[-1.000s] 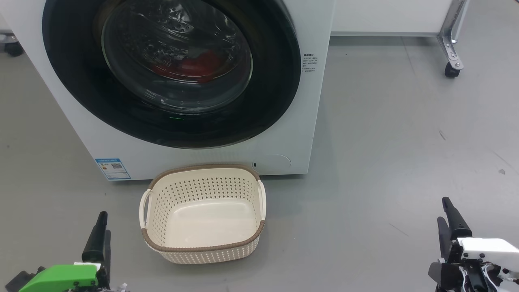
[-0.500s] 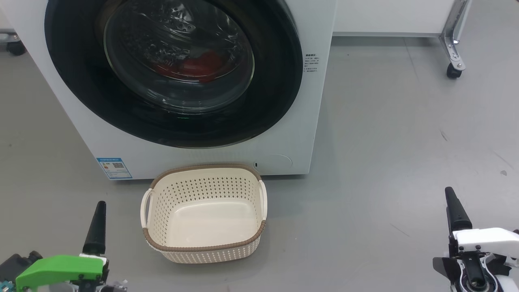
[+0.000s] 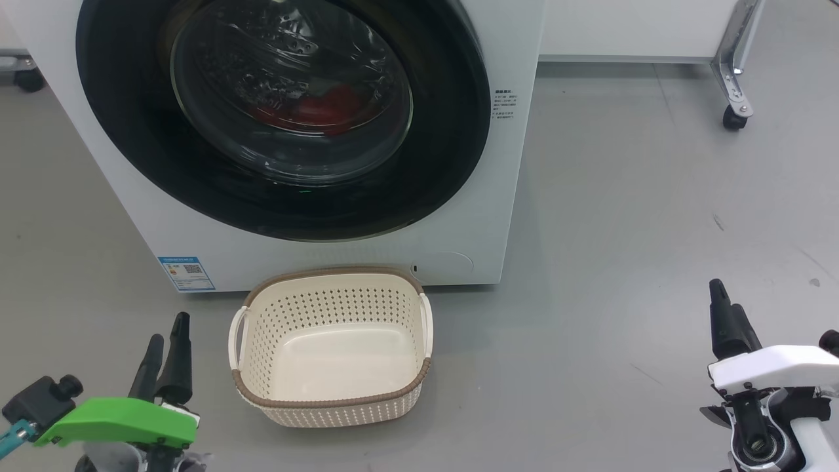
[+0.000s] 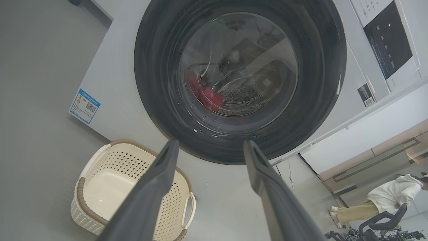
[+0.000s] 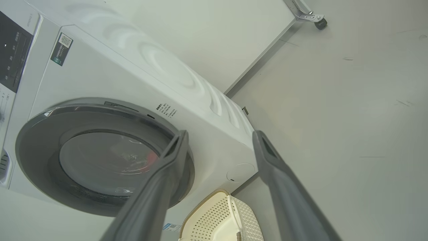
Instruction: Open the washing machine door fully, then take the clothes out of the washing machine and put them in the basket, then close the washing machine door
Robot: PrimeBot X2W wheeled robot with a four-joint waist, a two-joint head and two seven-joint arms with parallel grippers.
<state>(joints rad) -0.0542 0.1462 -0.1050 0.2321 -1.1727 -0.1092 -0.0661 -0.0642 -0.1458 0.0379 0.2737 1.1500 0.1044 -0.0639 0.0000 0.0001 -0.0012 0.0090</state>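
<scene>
Glass bulged from the middle of the door [image 3: 282, 78], a clear bowl set in a wide, glossy black ring. The door sat shut against the washer [image 3: 511, 196], a big white box with a blue label [image 3: 186, 273] at its lower corner. Through the glass I made out the clothes [image 3: 321, 111], a bright red crumple low in the perforated steel drum.

The basket [image 3: 328, 401] stood on the smooth grey floor [image 3: 623, 229] just in front of the washer, below the door. It was cream plastic pierced with small holes, round-cornered, with a brown woven-look rim and a white handle on each side.

My left gripper [image 3: 168, 331] hung low beside the basket's left side, ahead of its green housing. Its two dark tapered fingers were spread and held nothing, pointing up at the door's lower edge. My right gripper [image 3: 726, 298] sat well off to the right over the floor, ahead of its white housing. Its fingers were likewise apart and gripped nothing, aimed toward the washer's lower right corner.

Far back in the left wrist view, a person [image 4: 391, 197] in a pale hooded top bent forward.
</scene>
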